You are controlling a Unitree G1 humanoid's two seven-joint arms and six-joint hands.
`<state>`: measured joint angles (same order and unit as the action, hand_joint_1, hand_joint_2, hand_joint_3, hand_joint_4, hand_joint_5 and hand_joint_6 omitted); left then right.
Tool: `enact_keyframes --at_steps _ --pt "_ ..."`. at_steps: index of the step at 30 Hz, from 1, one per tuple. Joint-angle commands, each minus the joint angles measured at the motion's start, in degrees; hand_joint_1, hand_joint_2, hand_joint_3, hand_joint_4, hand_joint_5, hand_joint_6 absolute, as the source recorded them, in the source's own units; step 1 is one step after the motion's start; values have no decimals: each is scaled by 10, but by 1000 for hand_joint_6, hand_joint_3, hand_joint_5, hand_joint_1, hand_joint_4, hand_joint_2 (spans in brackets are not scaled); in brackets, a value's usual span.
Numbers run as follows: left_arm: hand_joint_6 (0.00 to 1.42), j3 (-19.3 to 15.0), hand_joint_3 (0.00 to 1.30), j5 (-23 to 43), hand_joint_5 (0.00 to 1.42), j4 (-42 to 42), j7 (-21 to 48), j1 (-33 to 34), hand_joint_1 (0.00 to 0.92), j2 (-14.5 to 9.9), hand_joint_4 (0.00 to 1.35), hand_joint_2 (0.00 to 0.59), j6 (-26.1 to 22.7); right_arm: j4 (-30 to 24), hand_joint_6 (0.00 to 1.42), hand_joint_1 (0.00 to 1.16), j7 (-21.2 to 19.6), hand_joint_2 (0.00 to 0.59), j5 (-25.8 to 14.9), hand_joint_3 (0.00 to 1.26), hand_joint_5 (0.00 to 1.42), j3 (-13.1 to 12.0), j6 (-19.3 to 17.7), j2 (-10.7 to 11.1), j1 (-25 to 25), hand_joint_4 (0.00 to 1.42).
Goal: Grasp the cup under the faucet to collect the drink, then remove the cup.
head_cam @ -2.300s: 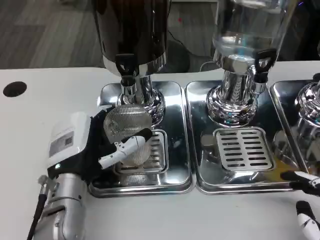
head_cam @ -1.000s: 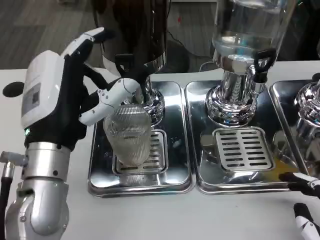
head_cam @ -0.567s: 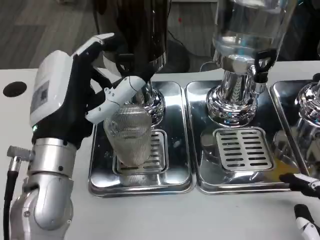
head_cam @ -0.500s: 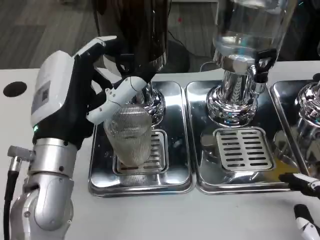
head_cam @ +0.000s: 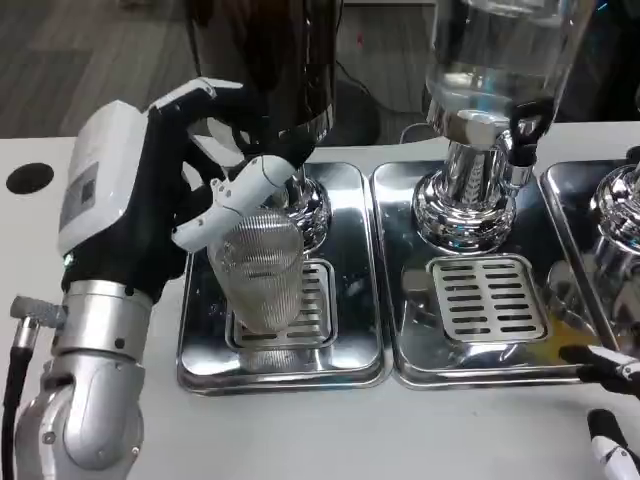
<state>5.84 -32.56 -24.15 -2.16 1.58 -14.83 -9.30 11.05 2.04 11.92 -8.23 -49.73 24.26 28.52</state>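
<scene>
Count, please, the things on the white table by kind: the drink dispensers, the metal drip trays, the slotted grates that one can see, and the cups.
Drink dispensers on chrome bases: 3, dark-bodied, clear-bodied, one at the right edge
Shiny metal drip trays: 3
Slotted metal grates: 2
Ribbed clear plastic cups: 1
Total: 9

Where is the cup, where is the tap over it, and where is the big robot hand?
cup [head_cam: 262, 278], head view: on its ribbed clear side.
tap [head_cam: 252, 128], head view: on its black handle.
left robot hand [head_cam: 150, 205], head view: on its black palm.
</scene>
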Motion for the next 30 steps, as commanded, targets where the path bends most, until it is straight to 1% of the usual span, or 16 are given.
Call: enact_keyframes --at_steps 1,11,30 --pt "1200 8 491 -7 893 -7 20 -21 14 -10 472 55 5 4 235 537 2 486 -3 276 260 0 -9 -2 1 201" --pt "1202 20 504 -12 896 -5 28 -40 14 -15 486 55 8 6 235 537 2 486 -2 276 260 1 -10 -3 1 201" --pt "1207 18 505 -13 897 -1 28 -51 23 -11 487 58 18 4 235 537 3 486 -4 276 260 1 -9 -2 0 201"
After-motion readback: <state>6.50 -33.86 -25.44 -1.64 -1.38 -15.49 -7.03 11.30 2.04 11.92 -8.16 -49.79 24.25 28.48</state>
